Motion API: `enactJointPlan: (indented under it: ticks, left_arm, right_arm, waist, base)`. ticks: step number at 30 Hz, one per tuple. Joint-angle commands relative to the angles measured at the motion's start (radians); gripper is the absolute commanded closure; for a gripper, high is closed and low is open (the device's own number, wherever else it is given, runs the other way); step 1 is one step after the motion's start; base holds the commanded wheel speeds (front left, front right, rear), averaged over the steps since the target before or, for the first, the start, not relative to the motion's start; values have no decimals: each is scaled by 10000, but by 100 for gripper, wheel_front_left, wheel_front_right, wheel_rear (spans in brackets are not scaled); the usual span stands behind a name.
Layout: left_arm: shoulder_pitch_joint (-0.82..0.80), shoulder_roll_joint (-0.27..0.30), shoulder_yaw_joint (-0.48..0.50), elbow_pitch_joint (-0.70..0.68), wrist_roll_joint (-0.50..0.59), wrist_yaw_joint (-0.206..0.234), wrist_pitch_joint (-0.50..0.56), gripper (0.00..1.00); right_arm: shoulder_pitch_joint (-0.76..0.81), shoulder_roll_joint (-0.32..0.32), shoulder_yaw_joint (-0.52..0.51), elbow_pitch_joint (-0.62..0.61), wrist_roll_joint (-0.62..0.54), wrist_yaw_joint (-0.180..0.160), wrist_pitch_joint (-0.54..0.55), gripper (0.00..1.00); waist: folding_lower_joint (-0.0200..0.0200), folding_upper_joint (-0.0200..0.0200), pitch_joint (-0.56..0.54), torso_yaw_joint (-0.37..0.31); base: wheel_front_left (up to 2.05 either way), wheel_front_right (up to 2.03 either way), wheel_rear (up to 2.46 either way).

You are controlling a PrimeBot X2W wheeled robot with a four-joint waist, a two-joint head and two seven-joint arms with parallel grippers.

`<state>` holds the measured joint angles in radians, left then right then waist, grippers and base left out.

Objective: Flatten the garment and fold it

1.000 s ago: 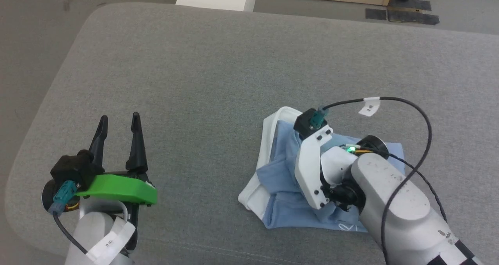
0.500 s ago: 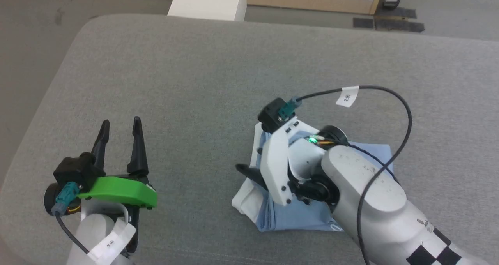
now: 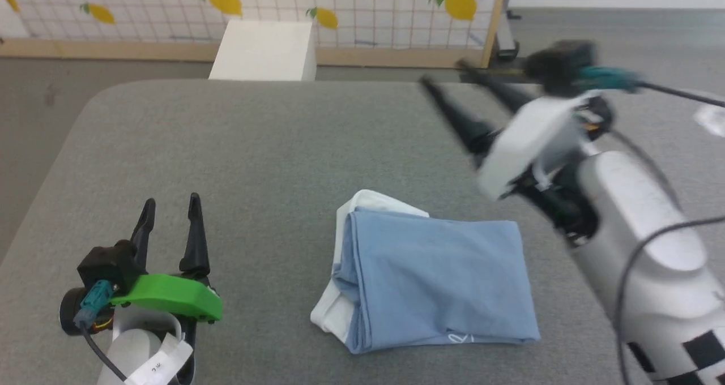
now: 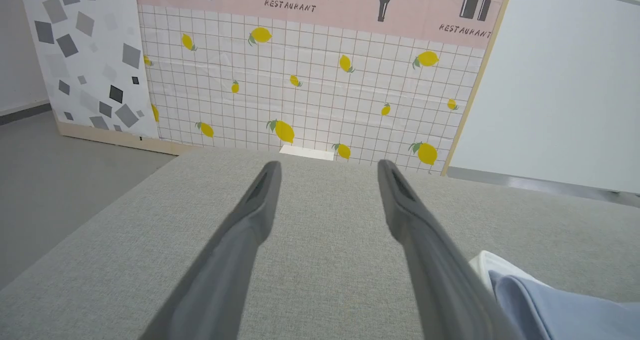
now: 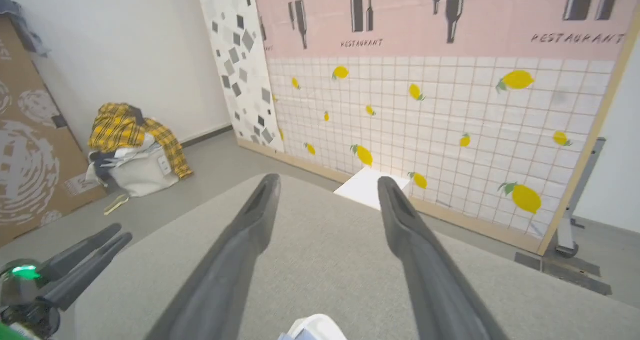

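Right claw (image 3: 443, 73) high, splayed, empty, left claw (image 3: 172, 199) low, splayed, empty, folded garment (image 3: 436, 277) between

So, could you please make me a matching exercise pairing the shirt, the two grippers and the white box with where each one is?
Things:
1. shirt
2. left gripper
3. right gripper
4. white box

Places:
A. up over the far right of the grey surface, jaws apart
B. folded, lying on the grey surface
C. beyond the surface's far edge, in front of the lemon wall
D. low at the near left, jaws apart, empty

Pairs: 1-B, 2-D, 3-A, 4-C
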<state>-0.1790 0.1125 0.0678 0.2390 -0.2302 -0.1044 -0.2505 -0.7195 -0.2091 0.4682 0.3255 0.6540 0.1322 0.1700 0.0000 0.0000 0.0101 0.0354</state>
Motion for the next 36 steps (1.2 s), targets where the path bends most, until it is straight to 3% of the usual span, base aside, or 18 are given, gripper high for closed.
enactJointPlan:
  ticks: [1, 5, 9, 18, 27, 36]
  left_arm:
    - [205, 82, 42, -66, -55, 75, 6, 0]
    - [332, 73, 46, -165, -85, 165, 13, 0]
    - [435, -18, -25, -284, -127, 270, 33, 0]
    - [568, -80, -161, -221, -147, 447, 127, 0]
    - [634, -75, -430, 95, 6, 582, 252, 0]
    - [597, 30, -789, 539, 259, 666, 549, 0]
  right_arm:
    - [282, -113, -444, -103, -196, -15, -538, 0]
    - [946, -368, -1871, -321, -859, -15, -2061, 0]
    - [1968, -217, -3438, -457, -1497, -15, -3330, 0]
    - [4663, 656, -5764, -1063, -3067, -15, -3995, 0]
    - [6346, 1066, -5943, -1457, -3939, -15, -3354, 0]
    - [6573, 1001, -5316, -1535, -4341, -15, -2949, 0]
  waist:
    - [0, 0, -353, -411]
    - [0, 0, -463, -598]
    - [0, 0, -589, -640]
    - [0, 0, -667, -614]
    - [0, 0, -640, -515]
    - [0, 0, -525, -409]
  base:
    - [0, 0, 0]
    - [0, 0, 0]
    - [0, 0, 0]
    - [0, 0, 0]
    - [0, 0, 0]
    - [0, 0, 0]
